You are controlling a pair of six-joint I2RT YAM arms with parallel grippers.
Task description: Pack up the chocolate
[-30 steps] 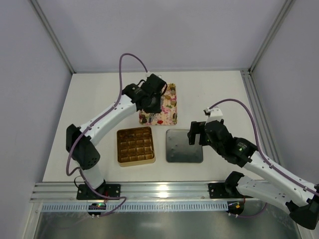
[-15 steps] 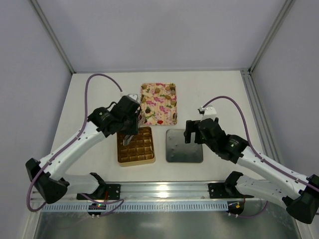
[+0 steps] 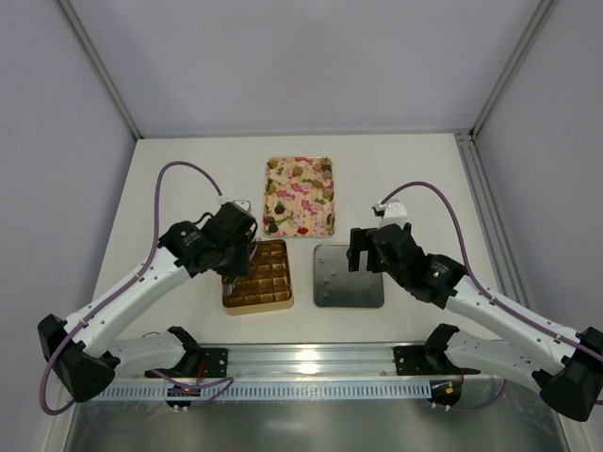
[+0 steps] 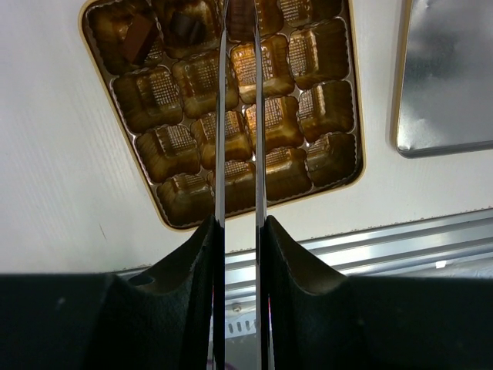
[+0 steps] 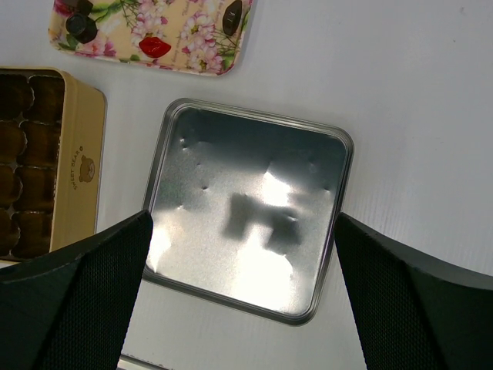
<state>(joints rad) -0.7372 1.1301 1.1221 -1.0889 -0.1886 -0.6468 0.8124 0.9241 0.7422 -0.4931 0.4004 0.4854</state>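
Observation:
The square gold box (image 3: 256, 278) lies left of centre. In the left wrist view its tray (image 4: 231, 116) is mostly empty gold cells, with two dark chocolate pieces (image 4: 135, 42) in the far left corner. My left gripper (image 3: 236, 266) hangs over the box, and its thin blades (image 4: 239, 9) are shut on a dark chocolate piece (image 4: 240, 21) above the far row. My right gripper (image 3: 363, 248) is open and empty (image 5: 243, 223) above the upturned grey lid (image 5: 231, 154).
The pink-floral tray (image 3: 300, 196) lies behind the box and still carries a few dark chocolates (image 5: 81, 27) and a red lip-shaped sweet (image 5: 154, 46). The grey lid (image 3: 349, 276) lies right of the box. A metal rail (image 3: 301, 363) runs along the near edge.
My left gripper moved from the floral tray toward me to over the gold box, carrying a chocolate. My right gripper shifted slightly left over the lid.

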